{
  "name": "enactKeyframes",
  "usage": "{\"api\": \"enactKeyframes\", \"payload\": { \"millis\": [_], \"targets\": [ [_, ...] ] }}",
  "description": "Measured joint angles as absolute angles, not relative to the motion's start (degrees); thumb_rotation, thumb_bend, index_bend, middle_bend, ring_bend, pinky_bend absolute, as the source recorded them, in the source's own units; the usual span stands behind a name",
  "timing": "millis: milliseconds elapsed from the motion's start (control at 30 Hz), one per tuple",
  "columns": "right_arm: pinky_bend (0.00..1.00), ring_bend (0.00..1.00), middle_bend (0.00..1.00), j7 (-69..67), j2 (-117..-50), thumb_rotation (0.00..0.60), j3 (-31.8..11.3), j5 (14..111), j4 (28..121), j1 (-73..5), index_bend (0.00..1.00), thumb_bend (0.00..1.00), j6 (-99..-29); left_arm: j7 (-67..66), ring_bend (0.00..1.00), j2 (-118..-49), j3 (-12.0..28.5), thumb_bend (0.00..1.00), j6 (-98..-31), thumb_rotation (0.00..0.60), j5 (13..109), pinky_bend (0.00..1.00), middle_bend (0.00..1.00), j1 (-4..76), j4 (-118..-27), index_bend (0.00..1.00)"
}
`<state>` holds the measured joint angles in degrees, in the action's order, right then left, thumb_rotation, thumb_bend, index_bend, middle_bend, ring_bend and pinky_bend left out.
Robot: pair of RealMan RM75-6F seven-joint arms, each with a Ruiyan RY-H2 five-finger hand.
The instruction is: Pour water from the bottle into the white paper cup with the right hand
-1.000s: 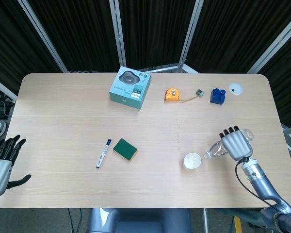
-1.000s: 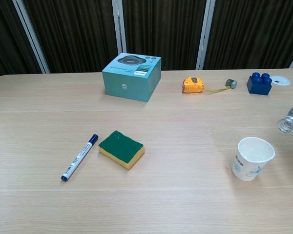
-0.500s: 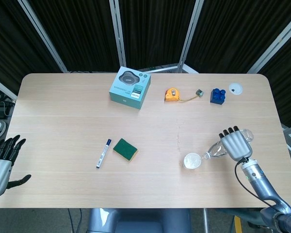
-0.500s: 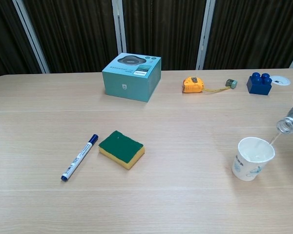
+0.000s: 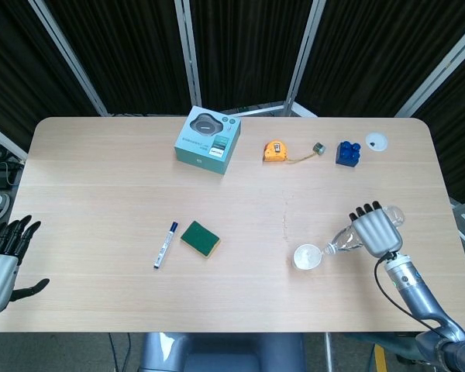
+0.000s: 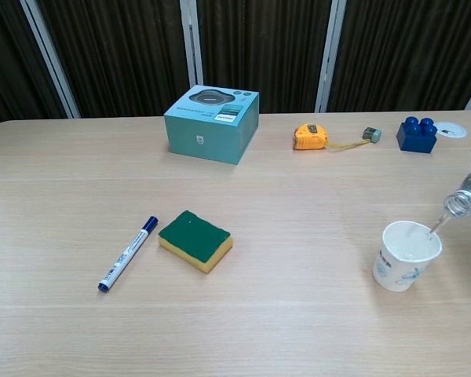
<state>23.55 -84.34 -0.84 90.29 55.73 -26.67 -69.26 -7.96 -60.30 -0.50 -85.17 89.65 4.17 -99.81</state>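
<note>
In the head view, my right hand [image 5: 374, 231] holds the bottle [image 5: 342, 239] near the right edge of the desk [image 5: 101, 194]. The bottle is tilted, its mouth just over the rim of the cup [image 5: 307, 256], which stands nearer the front edge. My left hand [image 5: 1, 260] is beyond the left edge, fingers apart, holding nothing.

In the chest view, the bottle neck [image 6: 465, 201] shows at the right side. A thin stream of water [image 6: 437, 226] falls into the cup [image 6: 406, 254]. Of the right hand itself I can see only fingertips here.
</note>
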Motion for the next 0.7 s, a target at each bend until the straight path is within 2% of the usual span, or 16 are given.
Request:
{"api": "enactKeyframes", "payload": {
  "millis": [433, 700],
  "targets": [
    [0.49, 0.6, 0.66, 21.3, -84.7, 0.6, -1.1, 89.9, 55.7, -26.6, 0.56, 0.53, -69.1, -8.0, 0.0, -60.3, -0.5, 0.0, -85.1, 0.6, 89.5, 0.0, 0.0, 4.2, -99.8, 0.0],
    [0.49, 0.6, 0.66, 9.7, -84.5, 0.6, -1.4, 89.3, 56.7, -26.7, 0.56, 0.53, -68.7, -8.1, 0.0, -60.3, -0.5, 0.0, -84.9, 0.6, 89.4, 0.0, 0.0, 4.2, -99.9, 0.0]
  ]
}}
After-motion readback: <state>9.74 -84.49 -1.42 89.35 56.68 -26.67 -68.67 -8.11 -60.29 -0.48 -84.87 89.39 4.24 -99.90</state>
